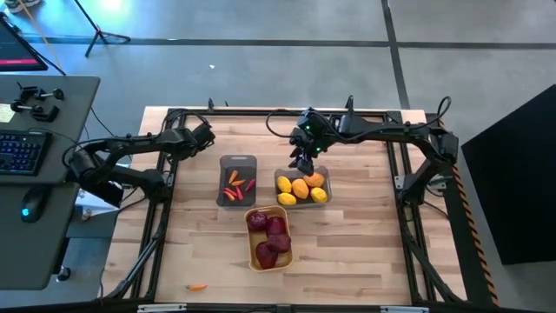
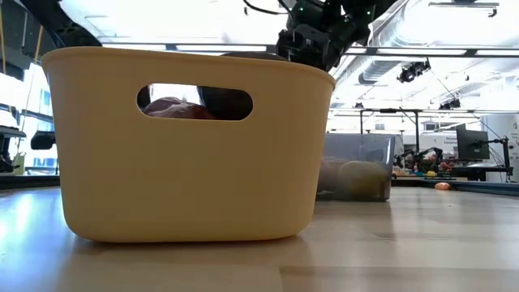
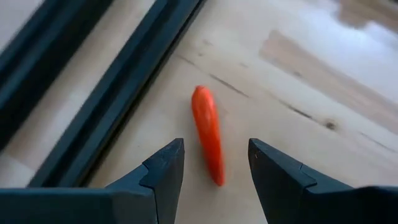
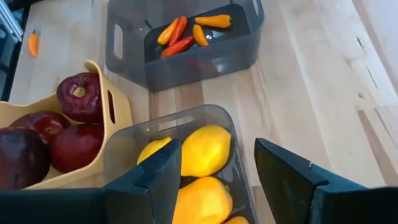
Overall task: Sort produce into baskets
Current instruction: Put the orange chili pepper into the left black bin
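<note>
A thin orange-red pepper lies on the wooden table beside a dark frame rail [image 3: 118,87]. My left gripper [image 3: 216,149] stands open over it, one finger on each side of its near end, touching nothing. In the high view this gripper [image 1: 207,137] is left of centre and hides the pepper. My right gripper [image 4: 217,149] hovers open and empty above the grey basket [image 1: 301,187] of yellow and orange ovals [image 4: 205,149]. A second grey basket [image 1: 237,180] holds small peppers [image 4: 186,31]. The yellow basket [image 1: 268,236] holds dark red round fruit [image 4: 81,96].
Another loose pepper lies near the table's front edge at the left. Black frame rails [image 1: 161,200] run along the table's sides. The yellow basket [image 2: 186,146] fills the low view, with a grey basket [image 2: 357,166] behind it. A desk with a keyboard [image 1: 22,152] stands left of the table.
</note>
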